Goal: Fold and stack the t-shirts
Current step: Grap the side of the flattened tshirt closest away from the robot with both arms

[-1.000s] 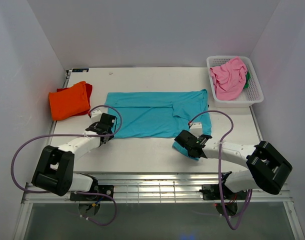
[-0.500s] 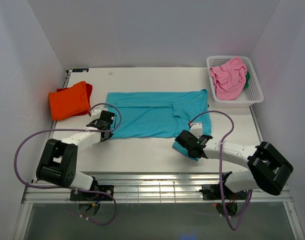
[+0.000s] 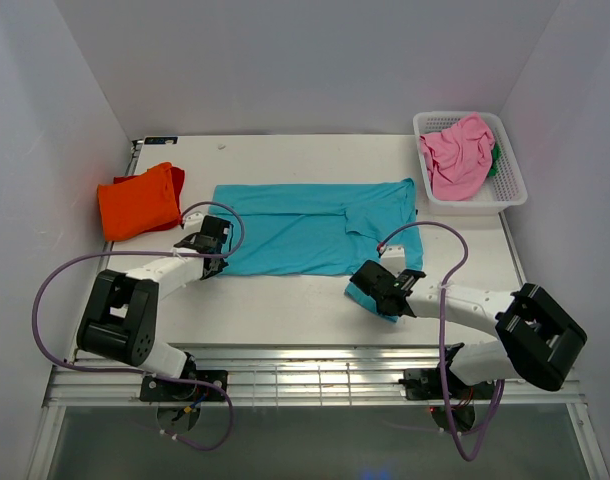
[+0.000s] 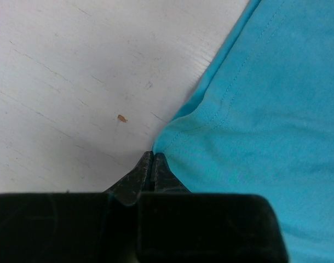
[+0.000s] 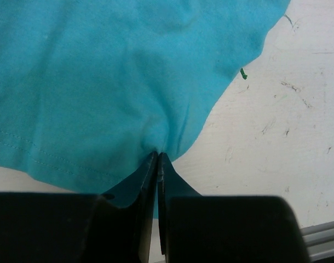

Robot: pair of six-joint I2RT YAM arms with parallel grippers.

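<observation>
The teal t-shirt (image 3: 315,225) lies spread flat in the middle of the table. My left gripper (image 3: 217,265) sits at its near left corner. In the left wrist view the gripper (image 4: 151,155) is shut, with the shirt's hem corner (image 4: 172,134) running into its tips. My right gripper (image 3: 359,287) is shut on the shirt's near right part, where the cloth (image 5: 101,71) puckers into the closed tips (image 5: 157,154). A folded orange t-shirt (image 3: 137,203) lies at the left. A pink t-shirt (image 3: 457,155) is bunched in the basket, with a bit of green cloth (image 3: 495,162) beside it.
The white lattice basket (image 3: 513,192) stands at the back right corner of the table. White walls close in the table on the left, back and right. A metal rail (image 3: 305,365) runs along the near edge between the arm bases.
My left gripper has slid a little forward to the teal shirt's corner and closed from half open to shut. The right gripper and the shirts have not moved.
</observation>
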